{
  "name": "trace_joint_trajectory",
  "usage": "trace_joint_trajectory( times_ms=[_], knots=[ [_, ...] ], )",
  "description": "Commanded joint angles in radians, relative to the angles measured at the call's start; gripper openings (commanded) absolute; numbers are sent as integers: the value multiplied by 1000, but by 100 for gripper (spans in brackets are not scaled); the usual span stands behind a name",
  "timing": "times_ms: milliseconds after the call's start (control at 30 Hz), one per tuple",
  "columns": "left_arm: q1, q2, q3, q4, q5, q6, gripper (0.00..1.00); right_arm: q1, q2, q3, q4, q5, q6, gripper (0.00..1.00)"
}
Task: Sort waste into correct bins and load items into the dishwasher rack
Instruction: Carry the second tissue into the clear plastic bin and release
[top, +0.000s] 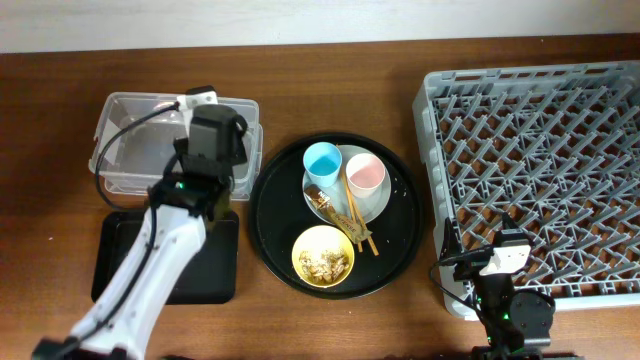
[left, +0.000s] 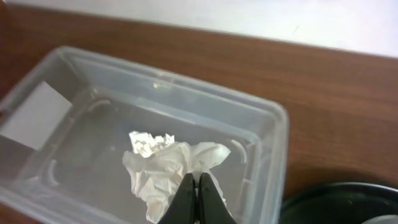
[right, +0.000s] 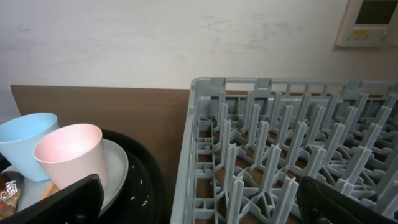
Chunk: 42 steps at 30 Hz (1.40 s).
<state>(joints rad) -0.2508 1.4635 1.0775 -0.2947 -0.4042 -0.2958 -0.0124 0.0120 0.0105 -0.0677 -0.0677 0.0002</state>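
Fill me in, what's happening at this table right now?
The left gripper is shut on the crumpled white tissue over the clear tub. The right gripper sits open beside the empty grey dishwasher rack. Blue cup, pink cup, plate, chopsticks and the yellow bowl of scraps sit on the round black tray.

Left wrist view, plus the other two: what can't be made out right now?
- Left wrist: the shut left hand hides whether it pinches the crumpled white tissue.
- Overhead: the left hand covers that tissue inside the clear plastic rectangular tub.
- Right wrist: the bottom edge cuts off the right hand; the left edge cuts off the brown-and-gold foil wrapper.
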Motion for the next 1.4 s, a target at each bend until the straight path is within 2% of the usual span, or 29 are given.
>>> trace_joint_trajectory(
  times_ms=[0, 33, 67, 133, 200, 233, 400, 433, 467, 533, 567, 733, 833, 867, 933, 1033, 1067, 1100, 1167, 1233, 1267, 1300, 1367],
  knots=[
    [60, 95, 0, 31, 164, -10, 5, 6, -6, -5, -5, 5, 5, 98],
    [70, 109, 0, 33, 189, -10, 16, 6, -6, -5, -5, 5, 5, 98],
    [80, 120, 0, 33, 209, -10, 37, 6, -6, -5, -5, 5, 5, 98],
    [93, 125, 0, 32, 210, -8, 51, 6, -6, -5, -5, 5, 5, 98],
    [97, 121, 1, 36, 210, -1, 71, 6, -6, -5, -5, 5, 5, 98],
    [97, 114, 1, 37, 210, -1, 76, 6, -6, -5, -5, 5, 5, 98],
    [97, 57, 1, 37, 237, -2, 84, 6, -6, -5, -5, 5, 5, 98],
    [97, 42, 1, 37, 237, -2, 84, 6, -6, -5, -5, 5, 5, 98],
    [97, 33, 1, 36, 237, -2, 75, 6, -6, -5, -5, 5, 5, 98],
    [97, 28, 1, 24, 237, -2, 11, 6, -6, -5, -5, 5, 5, 98],
    [97, 30, 0, 11, 246, -2, 2, 6, -6, -5, -5, 5, 5, 98],
    [97, 36, 0, -35, 300, 1, 3, 6, -6, -5, -5, 5, 5, 98],
    [97, 37, 0, -31, 300, 26, 20, 6, -6, -5, -5, 5, 5, 98],
    [97, 40, 0, -30, 300, 25, 40, 6, -6, -5, -5, 5, 5, 98],
    [97, 51, 0, -26, 301, 25, 58, 6, -6, -5, -5, 5, 5, 98],
    [97, 77, 0, -5, 299, 25, 99, 6, -6, -5, -5, 5, 5, 98],
    [98, 79, 0, -2, 290, 25, 99, 6, -6, -5, -5, 5, 5, 98],
    [98, 79, 0, -3, 277, 25, 77, 6, -6, -5, -5, 5, 5, 98],
    [98, 79, 0, -15, 282, 25, 0, 6, -6, -5, -5, 5, 5, 98],
    [94, 79, 0, -33, 272, 26, 0, 6, -6, -5, -5, 5, 5, 98],
    [94, 83, 0, -32, 243, 29, 6, 6, -6, -5, -5, 5, 5, 98],
    [94, 87, 0, -31, 232, 29, 51, 6, -6, -5, -5, 5, 5, 98],
    [94, 84, 0, -40, 275, 49, 99, 6, -6, -5, -5, 5, 5, 98]
  ],
)
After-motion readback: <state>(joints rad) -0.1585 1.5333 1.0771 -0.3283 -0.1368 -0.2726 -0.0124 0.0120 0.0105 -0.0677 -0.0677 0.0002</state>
